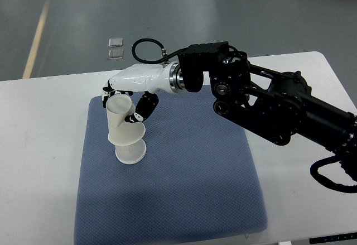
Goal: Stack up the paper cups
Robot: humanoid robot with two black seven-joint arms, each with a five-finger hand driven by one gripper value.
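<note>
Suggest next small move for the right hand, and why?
Probably straighten the held paper cup and press it down. The right hand grips it near the base, but it sits tilted on the inverted-looking lower cup on the blue mat, so the stack isn't seated squarely.

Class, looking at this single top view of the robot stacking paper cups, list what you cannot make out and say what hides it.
- Top view: the base and far side of the upper paper cup are partly hidden by the right hand.
- Top view: how far it sits over the lower paper cup is unclear; the walls overlap.
- Top view: the two small clear items on the floor are too small to identify.
- Left hand: not in view.
</note>
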